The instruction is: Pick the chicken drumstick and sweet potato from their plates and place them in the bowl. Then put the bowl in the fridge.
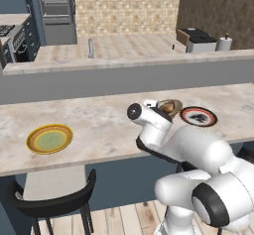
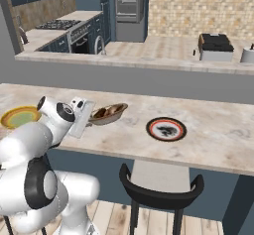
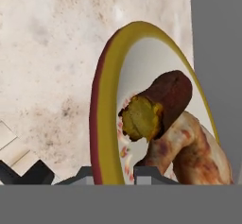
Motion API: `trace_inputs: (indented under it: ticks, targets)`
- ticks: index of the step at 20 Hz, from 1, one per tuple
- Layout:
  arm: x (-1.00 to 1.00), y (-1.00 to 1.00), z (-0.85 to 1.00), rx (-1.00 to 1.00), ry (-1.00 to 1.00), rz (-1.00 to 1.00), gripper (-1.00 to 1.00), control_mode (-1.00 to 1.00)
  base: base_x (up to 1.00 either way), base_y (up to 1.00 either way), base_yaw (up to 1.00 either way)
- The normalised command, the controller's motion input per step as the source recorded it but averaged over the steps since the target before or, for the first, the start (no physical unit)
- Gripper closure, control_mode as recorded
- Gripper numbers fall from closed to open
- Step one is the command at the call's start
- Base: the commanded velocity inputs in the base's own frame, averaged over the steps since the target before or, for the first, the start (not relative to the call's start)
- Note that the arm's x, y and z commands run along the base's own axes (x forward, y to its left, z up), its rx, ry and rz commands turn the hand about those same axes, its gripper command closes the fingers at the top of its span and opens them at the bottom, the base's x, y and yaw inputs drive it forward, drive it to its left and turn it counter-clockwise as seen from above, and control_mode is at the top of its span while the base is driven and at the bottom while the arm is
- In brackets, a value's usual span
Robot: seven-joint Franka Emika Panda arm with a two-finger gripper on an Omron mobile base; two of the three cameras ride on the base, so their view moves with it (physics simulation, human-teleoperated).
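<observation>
On the near counter: bowl (image 2: 110,114) loaded, rim pinched.
Gripper (image 3: 112,175) clamps rim (drumstick (image 3: 194,150), sweet potato (image 3: 160,102) inside); rigid, likely tip-prone, so keep it level.

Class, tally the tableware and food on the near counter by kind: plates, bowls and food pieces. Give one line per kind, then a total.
Plates: 2, the yellow-rimmed plate and the dark patterned plate
Bowls: 1, the bowl
Food pieces: 2, the sweet potato and the chicken drumstick, both in the bowl
Total: 5
</observation>
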Motion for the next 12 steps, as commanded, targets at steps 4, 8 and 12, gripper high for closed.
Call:
trace_inputs:
  ticks: [4, 8, 12]
  targets:
    - [-0.37, -0.06, 0.32, 0.02, 0.00, 0.14, 1.00, -1.00, 0.00, 0.00, 0.00]
    - [-0.36, -0.08, 0.26, 0.11, -0.02, 0.13, 1.00, -1.00, 0.00, 0.00, 0.00]
    - [-0.26, -0.07, 0.31, 0.12, 0.00, 0.13, 1.00, -1.00, 0.00, 0.00, 0.00]
